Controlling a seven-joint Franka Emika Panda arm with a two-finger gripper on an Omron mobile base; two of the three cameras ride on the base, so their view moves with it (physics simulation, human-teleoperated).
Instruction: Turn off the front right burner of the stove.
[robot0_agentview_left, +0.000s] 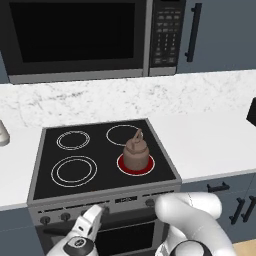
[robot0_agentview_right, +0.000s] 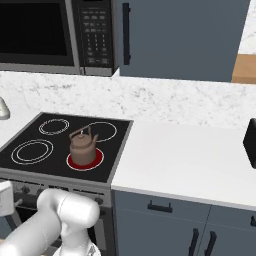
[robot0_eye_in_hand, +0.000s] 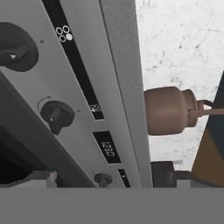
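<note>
Burner (robot0_agentview_left: 135, 163): front right of stove (robot0_agentview_left: 45, 150), glowing red.
Kettle (robot0_agentview_left: 136, 151): brown, sits on that burner.
Gripper (robot0_agentview_left: 95, 216): at the knob panel (robot0_eye_in_hand: 83, 144); fingers' spread cannot be told.

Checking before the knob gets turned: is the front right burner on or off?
On. The burner glows red under the brown kettle, while the stove's other three zones show only white rings.

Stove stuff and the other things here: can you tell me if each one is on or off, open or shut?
Front right burner: glowing red, on.
Other three burners: thin white rings, not glowing.
Kettle: upright on the red burner.
Stove oven door: shut.
Microwave: door shut, window dark.
Gripper: by the knob panel, open or shut unclear.
Cabinet drawers: shut.
</note>
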